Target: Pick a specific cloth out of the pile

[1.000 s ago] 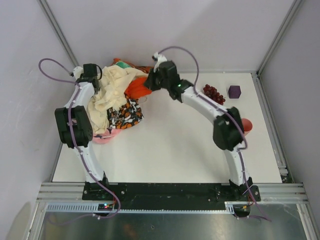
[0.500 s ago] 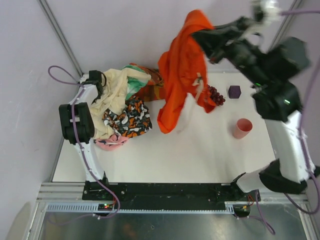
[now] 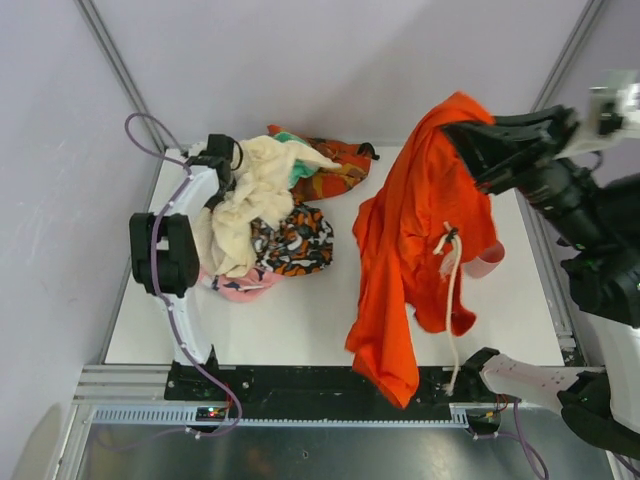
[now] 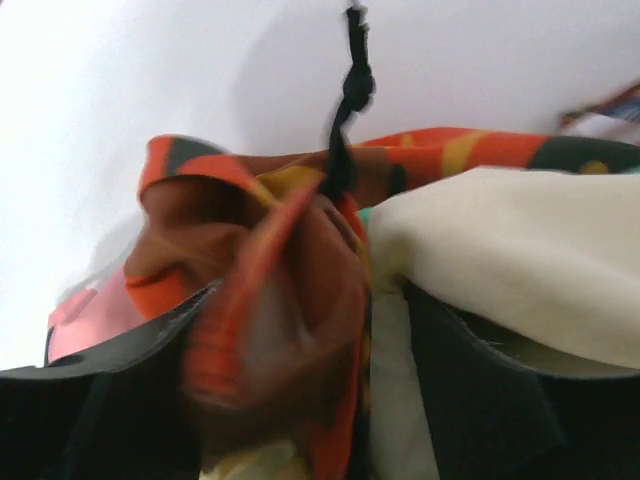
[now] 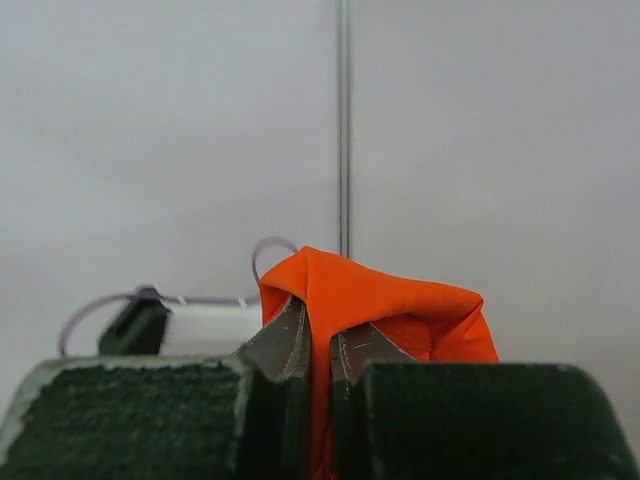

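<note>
Your right tool (image 5: pixel 318 352) clamped on cloth (image 3: pixel 410 250); cloth hangs lengthwise straight below it, pile (image 3: pixel 265 205) well left. Left tool (image 3: pixel 218 160) buried in pile; cannot tell its grip.

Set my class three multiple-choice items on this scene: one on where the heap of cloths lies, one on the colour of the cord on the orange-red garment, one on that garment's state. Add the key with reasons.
1. Where does the heap of mixed cream, teal and patterned cloths lie?
A. far left of the white table
B. near right corner
C. off the table

2. What colour is the thin drawstring cord?
A. black
B. cream
C. blue

3. What state is the plain orange-red fabric garment in?
A. flat on the table
B. buried in the heap
C. hanging from the right pincer

Key: 1 A, the top view shows it at the far left; 2 B, it dangles pale against the orange; 3 C, the right wrist view shows the jaws shut on a fold of it.
</note>
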You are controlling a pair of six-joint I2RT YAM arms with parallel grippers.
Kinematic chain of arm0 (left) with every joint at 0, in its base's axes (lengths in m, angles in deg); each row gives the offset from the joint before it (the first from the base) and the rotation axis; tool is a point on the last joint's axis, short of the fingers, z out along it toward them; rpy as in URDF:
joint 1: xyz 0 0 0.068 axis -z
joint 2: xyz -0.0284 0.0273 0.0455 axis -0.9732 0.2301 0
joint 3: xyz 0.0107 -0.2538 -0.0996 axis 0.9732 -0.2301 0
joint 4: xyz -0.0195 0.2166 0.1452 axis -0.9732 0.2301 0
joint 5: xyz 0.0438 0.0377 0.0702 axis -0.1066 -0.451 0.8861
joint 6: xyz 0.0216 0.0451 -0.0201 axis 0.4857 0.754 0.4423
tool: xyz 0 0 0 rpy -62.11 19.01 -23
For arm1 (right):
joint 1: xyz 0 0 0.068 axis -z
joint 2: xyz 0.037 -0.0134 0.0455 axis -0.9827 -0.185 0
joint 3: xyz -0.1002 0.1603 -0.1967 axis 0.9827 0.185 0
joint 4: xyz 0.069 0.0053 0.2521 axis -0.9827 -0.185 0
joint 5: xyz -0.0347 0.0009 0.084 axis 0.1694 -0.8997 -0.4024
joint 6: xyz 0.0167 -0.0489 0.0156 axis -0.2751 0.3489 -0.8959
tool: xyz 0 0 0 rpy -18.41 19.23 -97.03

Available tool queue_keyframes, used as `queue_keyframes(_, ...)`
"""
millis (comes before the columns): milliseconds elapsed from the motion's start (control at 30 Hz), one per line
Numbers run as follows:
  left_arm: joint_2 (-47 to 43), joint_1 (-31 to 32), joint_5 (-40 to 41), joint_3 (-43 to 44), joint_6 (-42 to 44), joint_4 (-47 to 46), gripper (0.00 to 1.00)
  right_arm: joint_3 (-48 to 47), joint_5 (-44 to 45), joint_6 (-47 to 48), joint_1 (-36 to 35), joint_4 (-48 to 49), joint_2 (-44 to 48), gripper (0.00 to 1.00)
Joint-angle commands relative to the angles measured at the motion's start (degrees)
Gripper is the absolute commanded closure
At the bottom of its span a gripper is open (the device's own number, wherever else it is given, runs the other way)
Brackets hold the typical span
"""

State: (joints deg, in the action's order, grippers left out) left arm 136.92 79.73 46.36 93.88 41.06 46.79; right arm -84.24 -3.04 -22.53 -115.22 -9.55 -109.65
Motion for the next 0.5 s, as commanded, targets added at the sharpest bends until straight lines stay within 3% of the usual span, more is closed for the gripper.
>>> queue_keyframes(0, -9.5, 6.5, -4.0, 0.3, 1.1, 1.3, 0.1, 8.7, 6.4, -0.4, 0.1, 0.8, 3.0, 1.0)
queue_keyframes(100, -15.2, 9.1, -1.9, -0.4, 2.4, 1.8, 0.02, 16.2, 10.0, -1.3, 0.1, 1.9, 5.8, 1.0)
queue_keyframes(233, -24.0, 11.6, 1.2, -1.9, 4.2, 2.5, 0.01, 25.1, 17.8, -2.5, 0.4, 1.8, 8.8, 1.0)
queue_keyframes(467, -40.0, 16.1, 2.5, -9.4, 4.3, 2.8, 0.0, 30.7, 25.6, -2.8, 1.3, -0.6, 12.6, 1.0)
